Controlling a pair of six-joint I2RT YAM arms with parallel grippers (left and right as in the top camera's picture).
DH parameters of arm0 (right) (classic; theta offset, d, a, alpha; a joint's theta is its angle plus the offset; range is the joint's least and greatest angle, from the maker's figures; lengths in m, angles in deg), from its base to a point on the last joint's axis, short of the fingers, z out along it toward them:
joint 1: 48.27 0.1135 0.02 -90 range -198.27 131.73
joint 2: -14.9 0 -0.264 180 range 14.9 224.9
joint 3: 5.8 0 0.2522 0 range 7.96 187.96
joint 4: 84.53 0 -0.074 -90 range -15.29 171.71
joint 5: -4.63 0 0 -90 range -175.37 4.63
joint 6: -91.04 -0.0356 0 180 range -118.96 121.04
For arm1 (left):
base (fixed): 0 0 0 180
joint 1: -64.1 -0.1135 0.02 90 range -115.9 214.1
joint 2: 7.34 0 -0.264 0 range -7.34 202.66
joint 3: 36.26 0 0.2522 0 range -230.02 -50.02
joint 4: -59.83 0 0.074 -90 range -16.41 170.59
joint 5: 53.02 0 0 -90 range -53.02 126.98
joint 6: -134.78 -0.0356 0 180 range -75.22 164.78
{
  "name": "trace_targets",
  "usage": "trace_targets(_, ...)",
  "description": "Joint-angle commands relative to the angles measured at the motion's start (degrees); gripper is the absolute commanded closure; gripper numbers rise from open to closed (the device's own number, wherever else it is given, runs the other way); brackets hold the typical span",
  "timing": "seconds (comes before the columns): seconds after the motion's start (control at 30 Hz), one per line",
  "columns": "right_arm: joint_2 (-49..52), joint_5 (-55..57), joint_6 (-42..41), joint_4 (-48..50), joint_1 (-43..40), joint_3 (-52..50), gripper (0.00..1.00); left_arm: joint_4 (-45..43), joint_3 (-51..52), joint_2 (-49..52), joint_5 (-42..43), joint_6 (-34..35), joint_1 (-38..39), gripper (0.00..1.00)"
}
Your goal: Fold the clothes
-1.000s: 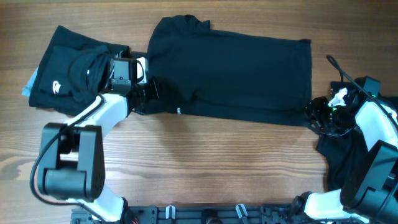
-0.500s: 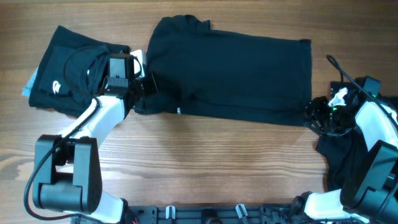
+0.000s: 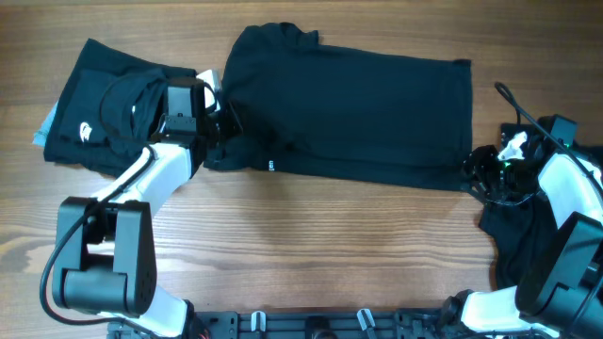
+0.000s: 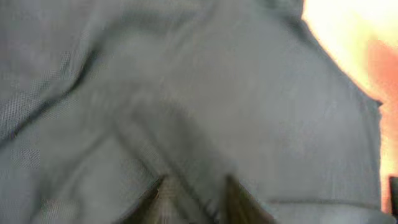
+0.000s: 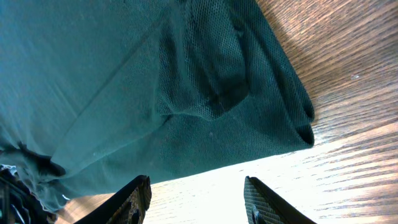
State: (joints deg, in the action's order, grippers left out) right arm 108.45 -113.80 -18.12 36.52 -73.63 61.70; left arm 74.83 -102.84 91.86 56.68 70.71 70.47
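Note:
A large black shirt (image 3: 349, 113) lies spread flat across the middle of the table, collar at the upper left. My left gripper (image 3: 223, 130) is at its left edge. In the blurred left wrist view the dark fabric (image 4: 186, 93) fills the frame, and a ridge of it runs between the narrowed fingers (image 4: 239, 202), which look shut on it. My right gripper (image 3: 476, 174) is by the shirt's lower right corner. In the right wrist view it (image 5: 196, 199) is open and empty over bare wood, just short of the folded hem (image 5: 205, 106).
A stack of folded black shirts with a white logo (image 3: 99, 118) lies at the left, close behind my left arm. Another dark heap of clothes (image 3: 528, 235) lies at the right edge under my right arm. The wooden table (image 3: 311, 245) runs along the front.
My left gripper has moved a little up along the shirt's left edge. The shirt and my right arm have not visibly moved.

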Motion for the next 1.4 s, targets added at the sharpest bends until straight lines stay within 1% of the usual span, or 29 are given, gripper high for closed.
trace_targets(0.0, 0.74, 0.15, 0.92, 0.17, 0.31, 0.79, 0.47, 5.97, -0.57, -1.86, 5.97, -0.2, 0.87, 0.8)
trace_targets(0.07, 0.74, 0.15, 0.92, 0.35, 0.31, 0.79, 0.47, 9.55, -0.55, -1.68, 7.43, -0.37, 3.45, 0.77)
trace_targets(0.1, 0.74, 0.17, 0.96, 0.33, 0.31, 0.79, 0.47, 12.41, -0.55, -1.4, 4.09, -1.66, 7.28, 0.74)
trace_targets(0.13, 0.74, 0.17, 0.96, 0.33, 0.31, 0.79, 0.47, 12.98, -0.55, -1.22, 2.01, -1.66, 8.5, 0.71)
trace_targets(0.23, 0.74, 0.17, 0.98, 0.33, 0.31, 0.79, 0.47, 13.84, -0.55, -0.07, 0.55, 0.02, 11.61, 0.67)
trace_targets(0.27, 0.74, 0.17, 0.98, 0.31, 0.31, 0.79, 0.46, 13.79, -0.55, 0.68, 0.02, 0.83, 12.5, 0.58)
trace_targets(0.3, 0.74, 0.17, 0.94, 0.33, 0.31, 0.79, 0.46, 13.86, -0.55, 1.44, -2.27, 2.62, 13.18, 0.45)
trace_targets(0.33, 0.74, 0.15, 0.96, 0.33, 0.31, 0.79, 0.47, 13.6, -0.55, 2.25, -4.42, 4.52, 13.6, 0.42)
trace_targets(0.47, 0.74, 0.15, 1.01, 0.28, 0.31, 0.79, 0.46, 9.62, -0.55, 4.7, -6.05, 5.07, 13.7, 0.43)
trace_targets(0.57, 0.74, 0.15, 1.03, 0.24, 0.31, 0.79, 0.46, 6.86, -0.55, 4.96, -9.53, 6.27, 13.7, 0.42)
trace_targets(0.63, 0.74, 0.15, 0.98, 0.26, 0.31, 0.79, 0.46, 4.55, -0.55, 4.96, -10.01, 6.29, 13.73, 0.44)
trace_targets(0.7, 0.74, 0.15, 1.01, 0.28, 0.31, 0.79, 0.46, 2.99, -0.55, 4.98, -10.64, 6.34, 13.73, 0.49)
trace_targets(0.77, 0.74, 0.15, 1.01, 0.28, 0.31, 0.79, 0.46, 2.75, -0.55, 5.16, -11.54, 6.32, 13.73, 0.5)
trace_targets(0.83, 0.74, 0.15, 1.01, 0.28, 0.31, 0.79, 0.46, 2.6, -0.55, 5.84, -11.65, 6.36, 13.73, 0.55)
trace_targets(0.9, 0.74, 0.15, 1.01, 0.31, 0.31, 0.79, 0.46, 2.56, -0.55, 6.75, -11.65, 7.67, 13.97, 0.71)
trace_targets(0.97, 0.74, 0.15, 1.01, 0.26, 0.31, 0.79, 0.46, 1.75, -0.55, 6.99, -11.28, 7.8, 14.14, 0.92)
trace_targets(1.0, 0.74, 0.13, 1.03, 0.22, 0.31, 0.79, 0.46, 0.42, -0.57, 6.67, -9.88, 7.8, 14.08, 0.96)
trace_targets(1.07, 0.76, 0.15, 1.01, 0.22, 0.31, 0.79, 0.46, -1.73, -0.72, 5.64, -8.17, 7.8, 13.7, 0.96)
trace_targets(1.27, 0.74, 0.15, 1.01, 0.42, 0.31, 0.79, 0.46, -3.02, -4.55, 3.56, -8.2, 7.82, 13.7, 0.96)
trace_targets(1.3, 0.74, 0.15, 1.01, 0.39, 0.31, 0.79, 0.46, -3.96, -4.52, 3.61, -8.2, 7.85, 13.99, 0.95)
trace_targets(1.37, 0.74, 0.15, 0.98, 0.37, 0.31, 0.79, 0.46, -5.03, -4.52, 3.96, -8.31, 7.85, 14.8, 0.88)
